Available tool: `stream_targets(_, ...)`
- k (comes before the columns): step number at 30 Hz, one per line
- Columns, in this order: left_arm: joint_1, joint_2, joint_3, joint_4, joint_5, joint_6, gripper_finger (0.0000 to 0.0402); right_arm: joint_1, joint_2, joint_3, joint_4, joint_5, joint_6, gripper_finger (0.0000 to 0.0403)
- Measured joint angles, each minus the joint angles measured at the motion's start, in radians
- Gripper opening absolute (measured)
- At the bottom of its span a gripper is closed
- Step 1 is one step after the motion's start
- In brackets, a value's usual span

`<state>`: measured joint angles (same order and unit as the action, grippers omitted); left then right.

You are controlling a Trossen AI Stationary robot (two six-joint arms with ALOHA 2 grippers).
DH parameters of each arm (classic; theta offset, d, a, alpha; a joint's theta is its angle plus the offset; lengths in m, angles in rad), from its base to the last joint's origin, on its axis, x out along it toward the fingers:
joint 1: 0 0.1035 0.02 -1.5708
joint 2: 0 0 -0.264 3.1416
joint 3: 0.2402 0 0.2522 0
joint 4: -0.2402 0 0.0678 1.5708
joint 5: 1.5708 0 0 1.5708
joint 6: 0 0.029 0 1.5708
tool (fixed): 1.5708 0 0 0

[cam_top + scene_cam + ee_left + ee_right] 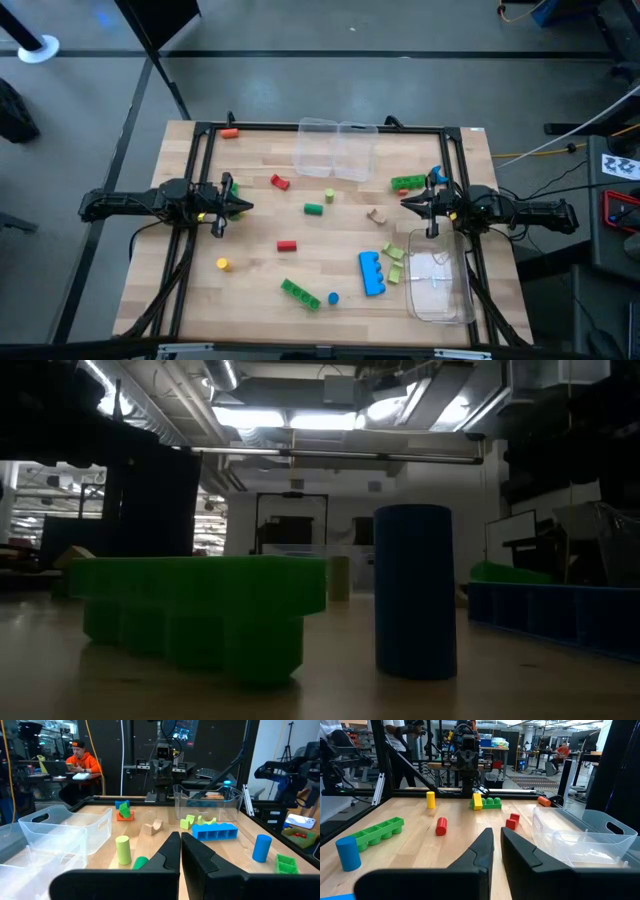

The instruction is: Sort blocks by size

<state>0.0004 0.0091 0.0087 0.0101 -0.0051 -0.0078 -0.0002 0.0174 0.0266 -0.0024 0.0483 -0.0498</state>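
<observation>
Small blocks lie scattered on the wooden table: a red cylinder [287, 245], a yellow cylinder [223, 264], a green cylinder [314, 209], a lime cylinder [329, 196], a blue cylinder [333, 297], a long green brick [299, 292], a blue studded brick [372, 272] and a green brick [407, 183]. My left gripper [245, 207] is shut and empty at the table's left side, also shown in its wrist view [180, 836]. My right gripper [405, 203] is shut and empty at the right side, also shown in its wrist view [497, 831]. The low view shows the long green brick [200, 610] and the blue cylinder [415, 590] up close.
Two clear plastic containers [335, 150] stand at the far middle, and another [440, 280] stands at the near right. A black frame [200, 150] borders the table. A tan arch piece [376, 214] and lime pieces [393, 255] lie right of centre. A person [80, 760] sits beyond the table.
</observation>
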Motion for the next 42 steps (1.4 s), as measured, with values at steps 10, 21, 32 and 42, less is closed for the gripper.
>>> stream_targets(10,0.000,0.000,0.000,0.000,0.000,0.000,0.0000,0.000,0.000,0.000,0.000,0.000,0.000,0.0040)
stream_targets(21,0.000,0.000,0.000,0.000,0.000,0.000,0.0000,0.000,0.000,0.000,0.005,-0.004,-0.007,0.0040)
stream_targets(32,0.000,0.000,0.000,0.000,0.000,0.000,0.0000,0.000,0.000,-0.003,0.032,0.020,0.024,0.0040)
stream_targets(42,0.000,0.000,0.000,0.000,0.000,0.000,0.0000,0.000,0.000,-0.003,0.132,0.302,0.155,0.0047)
